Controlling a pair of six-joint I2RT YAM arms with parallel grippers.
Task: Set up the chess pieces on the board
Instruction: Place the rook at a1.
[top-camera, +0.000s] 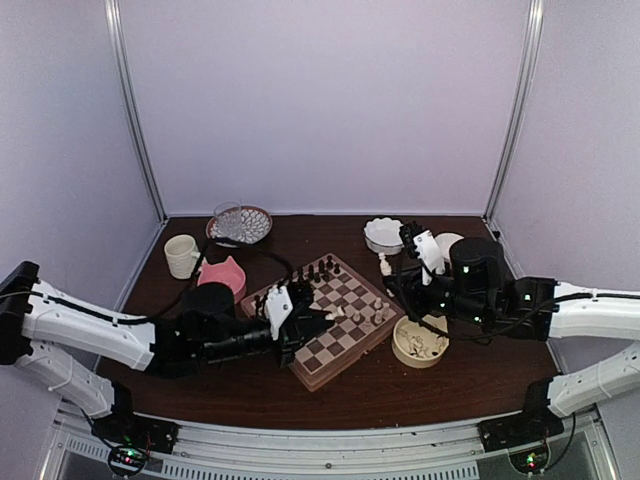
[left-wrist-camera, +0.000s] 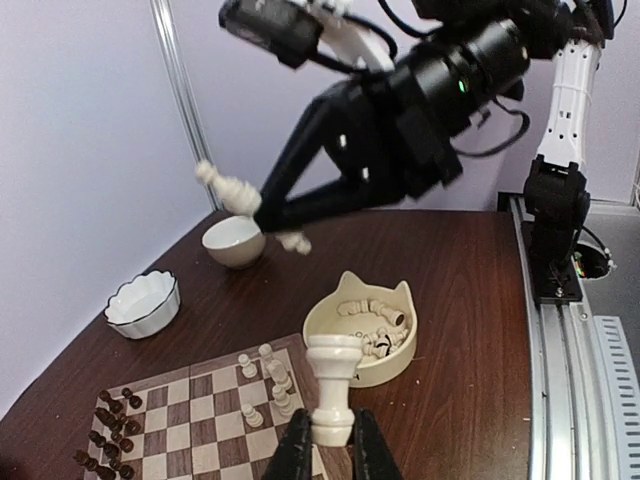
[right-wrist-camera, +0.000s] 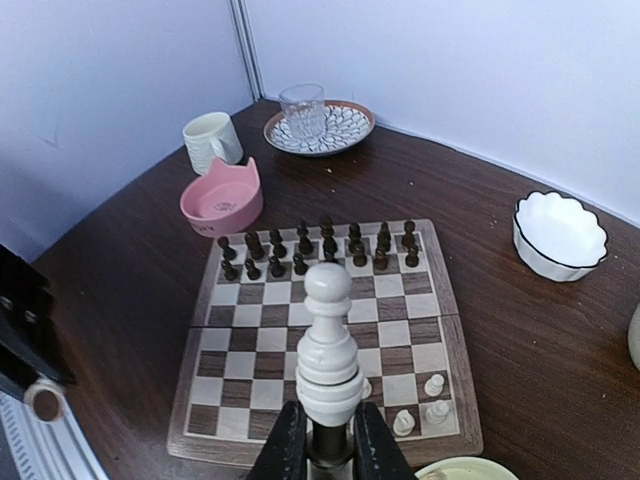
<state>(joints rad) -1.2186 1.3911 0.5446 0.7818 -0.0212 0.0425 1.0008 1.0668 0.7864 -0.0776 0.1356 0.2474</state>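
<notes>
The board (top-camera: 345, 342) lies at an angle at mid-table. Two rows of dark figures (right-wrist-camera: 315, 245) fill its far side. A few cream chess pieces (right-wrist-camera: 420, 400) stand at a near corner (left-wrist-camera: 265, 385). My left gripper (left-wrist-camera: 332, 445) is shut on the top end of a cream chess piece, nearly level over the board. The right gripper (right-wrist-camera: 328, 440) is shut on a cream pawn-like piece (right-wrist-camera: 327, 345) above the board. In the top view, the right gripper (top-camera: 390, 272) hangs off the board's right corner.
A cream cat-shaped bowl (left-wrist-camera: 360, 330) with several cream pieces sits right of the board (top-camera: 420, 340). Pink cat bowl (right-wrist-camera: 222, 197), mug (right-wrist-camera: 212, 140) and a plate with a glass (right-wrist-camera: 318, 125) stand at back left. A white scalloped bowl (right-wrist-camera: 560, 235) stands at back right.
</notes>
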